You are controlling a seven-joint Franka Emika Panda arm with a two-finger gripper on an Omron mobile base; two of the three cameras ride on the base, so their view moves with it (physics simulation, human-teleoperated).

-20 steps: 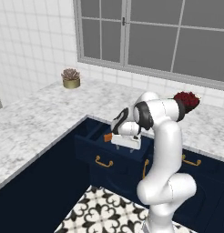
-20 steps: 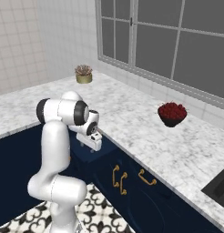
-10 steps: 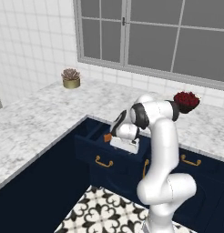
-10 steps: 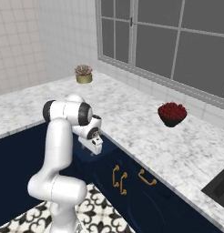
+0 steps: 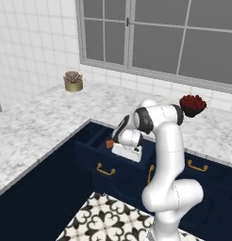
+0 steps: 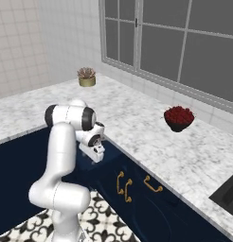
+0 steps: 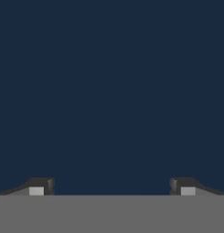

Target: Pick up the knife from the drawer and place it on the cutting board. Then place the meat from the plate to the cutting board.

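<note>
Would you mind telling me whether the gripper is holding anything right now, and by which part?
Nothing is held: the gripper is open over the drawer.

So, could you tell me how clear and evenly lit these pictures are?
Left base view: flat, even light, the knife a small orange fleck in the drawer. Hand view: uniform dark navy, the open gripper slightly soft-edged.
</note>
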